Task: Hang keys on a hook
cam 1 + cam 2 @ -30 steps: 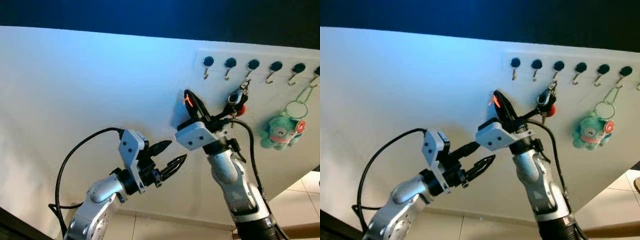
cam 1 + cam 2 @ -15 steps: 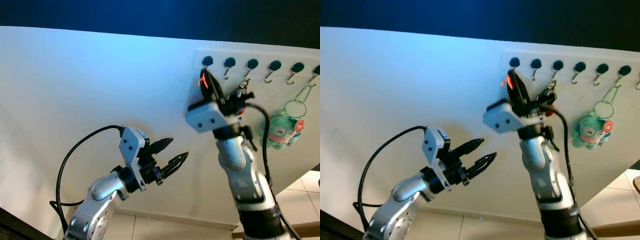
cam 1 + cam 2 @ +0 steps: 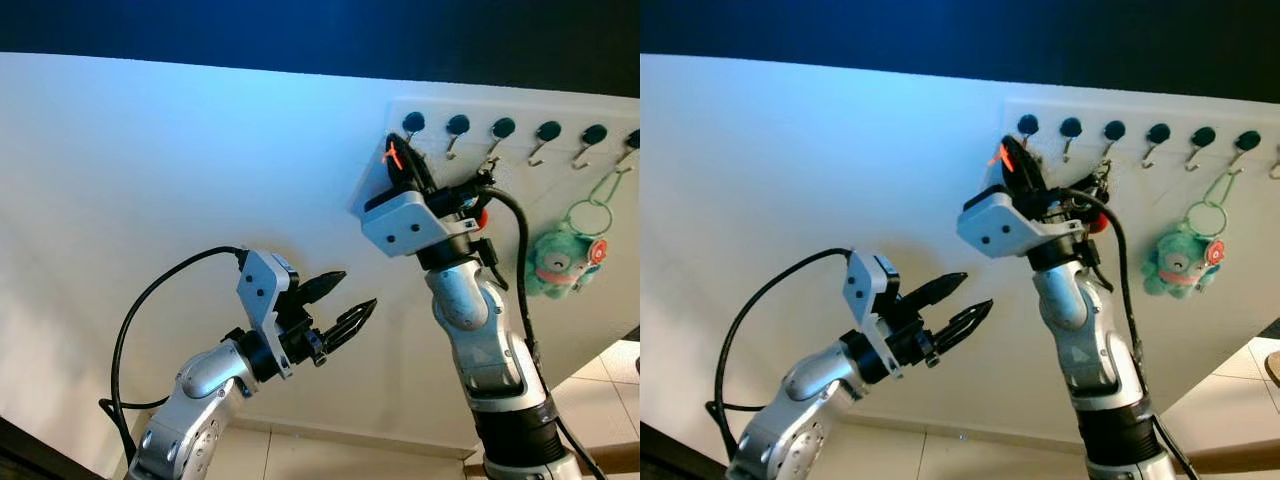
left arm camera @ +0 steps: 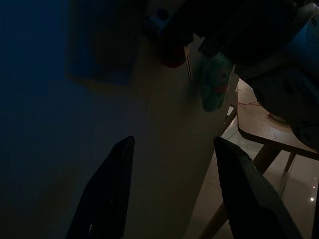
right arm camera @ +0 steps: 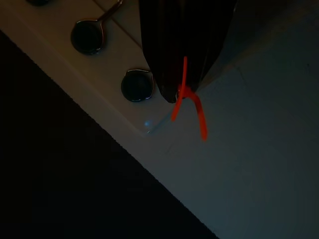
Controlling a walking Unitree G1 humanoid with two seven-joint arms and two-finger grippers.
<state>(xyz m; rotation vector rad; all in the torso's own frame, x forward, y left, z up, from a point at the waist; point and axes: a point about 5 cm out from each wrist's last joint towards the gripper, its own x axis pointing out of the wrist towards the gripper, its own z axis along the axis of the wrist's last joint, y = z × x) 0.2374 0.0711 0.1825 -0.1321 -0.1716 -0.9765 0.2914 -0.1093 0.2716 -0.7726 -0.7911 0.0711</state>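
White wall panel (image 3: 520, 110) at upper right carries a row of dark-knobbed hooks (image 3: 456, 128). The right gripper (image 3: 400, 165), fingers together on an orange tie (image 3: 390, 155), sits below the leftmost hook. Keys (image 3: 482, 190) hang on the third hook; a green plush toy (image 3: 552, 265) hangs further right. The left gripper (image 3: 340, 303), fingers apart, hovers at lower centre.

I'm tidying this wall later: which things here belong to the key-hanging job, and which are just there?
Job: right gripper, shut on an orange tie; hooks; keys on the third hook.

Just there: plush toy, left gripper open and idle, table.
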